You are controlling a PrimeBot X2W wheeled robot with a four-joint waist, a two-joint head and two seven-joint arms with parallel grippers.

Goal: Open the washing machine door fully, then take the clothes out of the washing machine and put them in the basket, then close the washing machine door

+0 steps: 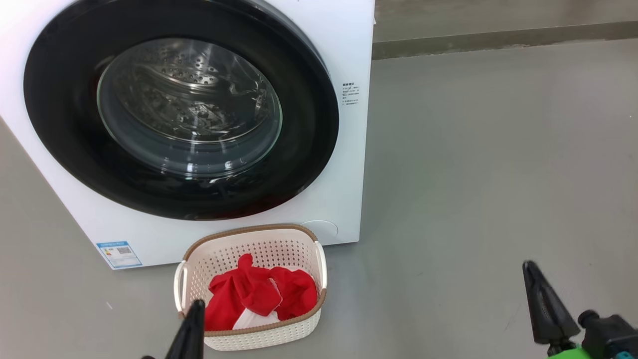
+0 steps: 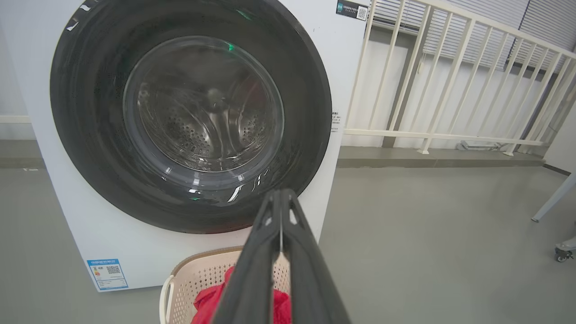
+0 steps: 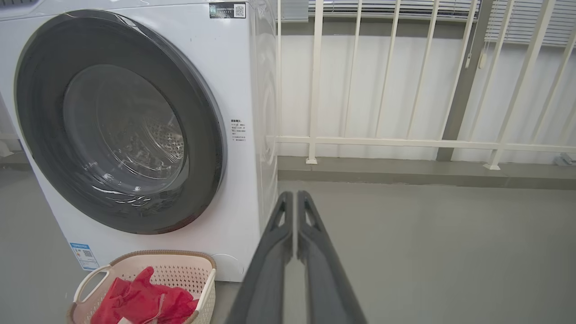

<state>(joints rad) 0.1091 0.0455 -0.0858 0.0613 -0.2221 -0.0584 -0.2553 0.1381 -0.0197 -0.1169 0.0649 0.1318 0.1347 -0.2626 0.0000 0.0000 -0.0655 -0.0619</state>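
Observation:
The white washing machine (image 1: 351, 60) stands with its black-rimmed washing machine door (image 1: 60, 129) flat against the front; the steel drum shows through the glass. Red clothes (image 1: 249, 294) with some white fabric lie in the cream basket (image 1: 259, 233) on the floor just before the machine. My left gripper (image 1: 195, 306) is shut and empty, its tip over the basket's near left corner; in the left wrist view its fingers (image 2: 280, 194) meet at the tips. My right gripper (image 1: 529, 269) hovers shut and empty over bare floor to the right, its fingers (image 3: 294, 194) nearly touching.
Grey floor (image 1: 473, 174) spreads to the right of the machine. A cream railing (image 3: 405, 144) runs along the wall behind it. A table leg and a caster (image 2: 562, 254) stand at the far right in the left wrist view.

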